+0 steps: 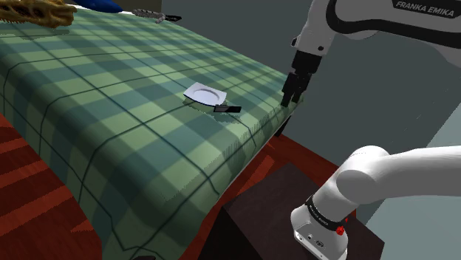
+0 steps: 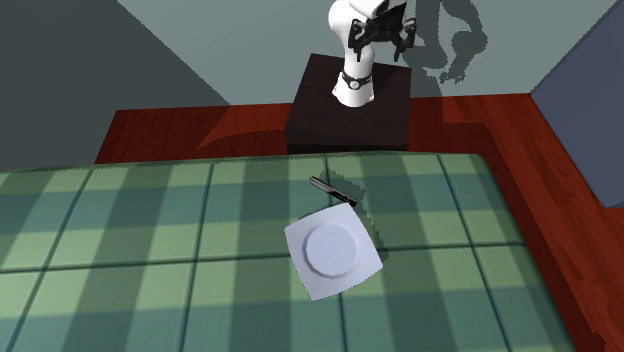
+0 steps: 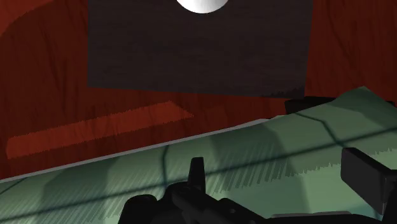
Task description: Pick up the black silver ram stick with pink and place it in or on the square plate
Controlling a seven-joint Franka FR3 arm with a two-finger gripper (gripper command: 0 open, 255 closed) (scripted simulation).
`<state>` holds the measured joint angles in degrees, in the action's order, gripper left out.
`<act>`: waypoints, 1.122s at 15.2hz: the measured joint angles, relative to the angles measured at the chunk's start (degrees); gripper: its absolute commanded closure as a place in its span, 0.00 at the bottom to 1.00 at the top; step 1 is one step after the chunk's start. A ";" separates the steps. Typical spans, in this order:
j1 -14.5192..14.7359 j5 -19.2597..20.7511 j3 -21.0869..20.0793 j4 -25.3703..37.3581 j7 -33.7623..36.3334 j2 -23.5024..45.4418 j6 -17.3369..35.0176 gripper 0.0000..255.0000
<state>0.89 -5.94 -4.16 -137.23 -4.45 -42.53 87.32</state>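
Ram stick lies just beside the square plate; gripper hangs well apart, fingers wide.

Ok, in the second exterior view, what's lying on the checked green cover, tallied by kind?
Square plate, white: 1
Ram stick, dark: 1
Total: 2

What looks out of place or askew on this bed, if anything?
The white square plate sits turned diagonally to the checks of the bedcover. The dark ram stick lies flat beside one corner. Nothing looks spilled or damaged.
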 measured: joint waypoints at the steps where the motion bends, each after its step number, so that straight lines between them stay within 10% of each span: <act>1: 0.00 0.00 0.00 0.00 0.00 0.00 0.00 0.00; 17: 8.45 0.11 30.17 -10.15 -53.46 11.08 34.51 0.00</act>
<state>9.33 -5.83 26.01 -147.37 -57.91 -31.45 121.83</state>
